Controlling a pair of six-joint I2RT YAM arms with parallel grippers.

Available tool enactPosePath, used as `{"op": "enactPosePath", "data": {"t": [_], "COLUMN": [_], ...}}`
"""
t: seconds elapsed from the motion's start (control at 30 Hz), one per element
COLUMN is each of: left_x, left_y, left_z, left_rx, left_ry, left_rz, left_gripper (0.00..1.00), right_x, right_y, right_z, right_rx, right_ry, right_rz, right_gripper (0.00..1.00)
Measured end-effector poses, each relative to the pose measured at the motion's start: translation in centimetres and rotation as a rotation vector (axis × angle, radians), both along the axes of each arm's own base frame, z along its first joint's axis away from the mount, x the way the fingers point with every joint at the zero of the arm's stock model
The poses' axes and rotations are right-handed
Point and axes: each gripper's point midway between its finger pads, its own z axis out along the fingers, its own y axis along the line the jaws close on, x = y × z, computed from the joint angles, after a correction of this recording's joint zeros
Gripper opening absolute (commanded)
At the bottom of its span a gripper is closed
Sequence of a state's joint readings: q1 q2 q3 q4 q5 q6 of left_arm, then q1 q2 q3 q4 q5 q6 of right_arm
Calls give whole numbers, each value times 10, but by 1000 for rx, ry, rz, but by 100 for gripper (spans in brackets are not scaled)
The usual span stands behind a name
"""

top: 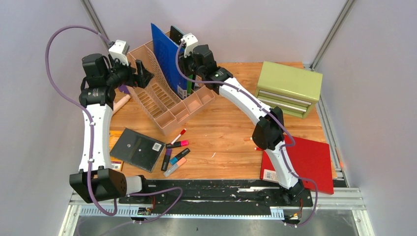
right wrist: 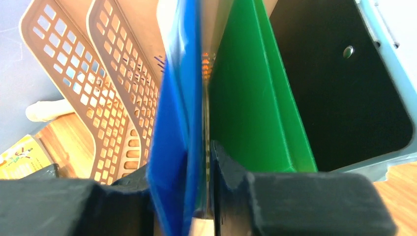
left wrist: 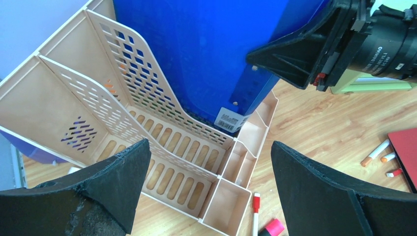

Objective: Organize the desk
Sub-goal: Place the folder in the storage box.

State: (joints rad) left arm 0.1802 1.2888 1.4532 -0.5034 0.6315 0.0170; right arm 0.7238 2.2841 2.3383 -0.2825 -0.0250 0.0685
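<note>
Blue and upright, the folder [top: 164, 54] stands in the file rack [top: 152, 93] toward the far-left corner of the counter [top: 221, 132] beneath both arms, pinched by the right jaws (probably to seat it in its slot), while the left jaws hang wide open, empty.

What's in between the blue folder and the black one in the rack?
A green folder stands between the blue folder and the black folder. The right wrist view shows it best.

From high up we look down on the whole desk [top: 226, 142], while our 2 wrist cameras both sit close to the blue folder [top: 164, 49].
</note>
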Motion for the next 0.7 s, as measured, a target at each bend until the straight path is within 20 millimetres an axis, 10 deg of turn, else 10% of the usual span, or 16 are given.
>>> {"op": "enactPosePath", "data": {"t": [0.1, 0.2, 0.47, 0.7], "left_x": [-2, -3, -7, -18], "left_y": [0, -1, -3, -44], "left_z": [0, 0, -5, -40], "left_rx": [0, 1, 23, 125], "left_ry": [0, -2, -3, 46], "left_rz": [-1, -5, -29, -154], "left_gripper": [100, 100, 100, 100], "right_x": [-1, -1, -24, -87], "right_y": [2, 2, -12, -81], "right_z": [-6, -4, 29, 97], "right_rx": [-3, -10, -70, -140], "right_ry": [8, -7, -82, -186], "right_rz": [3, 14, 118, 269], "right_gripper": [81, 95, 100, 100]}}
